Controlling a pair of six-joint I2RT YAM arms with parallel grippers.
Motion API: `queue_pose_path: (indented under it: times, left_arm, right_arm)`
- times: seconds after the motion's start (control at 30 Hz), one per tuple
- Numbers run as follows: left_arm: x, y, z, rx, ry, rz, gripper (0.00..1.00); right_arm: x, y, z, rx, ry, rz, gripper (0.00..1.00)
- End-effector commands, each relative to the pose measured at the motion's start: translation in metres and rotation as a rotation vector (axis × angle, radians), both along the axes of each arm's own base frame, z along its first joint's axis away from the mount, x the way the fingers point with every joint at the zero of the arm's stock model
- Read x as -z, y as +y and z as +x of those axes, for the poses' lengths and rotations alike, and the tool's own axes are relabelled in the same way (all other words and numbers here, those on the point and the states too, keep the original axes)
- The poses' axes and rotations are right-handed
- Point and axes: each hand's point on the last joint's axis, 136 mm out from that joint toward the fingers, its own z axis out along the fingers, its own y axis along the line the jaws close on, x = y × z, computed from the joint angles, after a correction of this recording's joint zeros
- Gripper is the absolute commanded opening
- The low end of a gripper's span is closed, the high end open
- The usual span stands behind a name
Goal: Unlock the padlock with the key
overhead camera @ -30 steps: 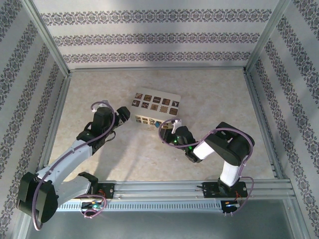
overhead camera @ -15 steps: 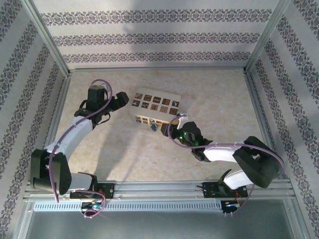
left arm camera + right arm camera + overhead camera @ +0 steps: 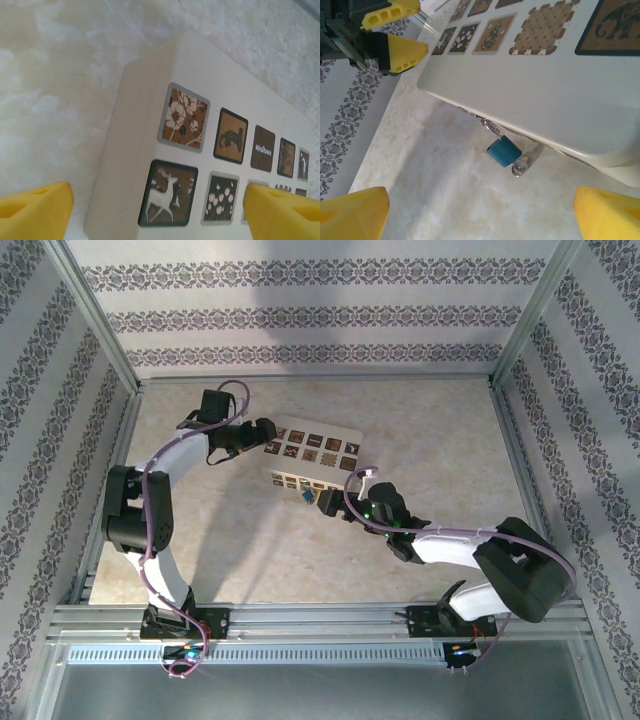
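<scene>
Your left arm (image 3: 168,458) climbs from its base at the lower left of the overhead frame, folds at a dark elbow at mid-left, then reaches up and to the right. Left gripper (image 3: 262,430) points right, just above and left of frame centre. In its wrist view, yellow fingers (image 3: 35,210) sit in the two bottom corners, jaws spread wide.

Your right arm (image 3: 450,545) starts at the lower right, with the dark elbow low at the far right and the white forearm running left, close to the table. Right gripper (image 3: 328,502) points left at frame centre. In its wrist view, yellow fingertips (image 3: 352,210) are in both bottom corners, jaws wide apart.
</scene>
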Motion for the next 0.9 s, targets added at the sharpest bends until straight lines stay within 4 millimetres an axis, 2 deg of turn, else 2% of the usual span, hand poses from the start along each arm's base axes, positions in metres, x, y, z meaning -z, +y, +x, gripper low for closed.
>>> queue_pose_path:
  times: [0.0, 0.23, 0.43, 0.57, 0.87]
  left_arm:
    - [0.007, -0.002, -0.002, 0.059, 0.045, 0.0, 0.81]
    - [0.041, -0.001, -0.018, 0.063, 0.125, 0.018, 0.75]
    - [0.062, 0.004, -0.042, 0.051, 0.174, 0.037, 0.71]
    - [0.068, 0.005, -0.058, 0.038, 0.189, 0.036, 0.7]
    - [0.067, 0.002, -0.091, 0.009, 0.183, 0.036, 0.69]
  right_arm:
    - [-0.013, 0.011, 0.01, -0.013, -0.014, 0.05, 0.96]
    - [-0.012, 0.016, 0.025, -0.023, -0.02, 0.046, 0.96]
    - [-0.007, 0.007, 0.042, -0.02, -0.028, 0.026, 0.96]
    - [-0.008, 0.003, 0.055, -0.032, -0.042, 0.02, 0.97]
    - [-0.004, -0.003, 0.08, -0.066, -0.075, 0.012, 0.97]
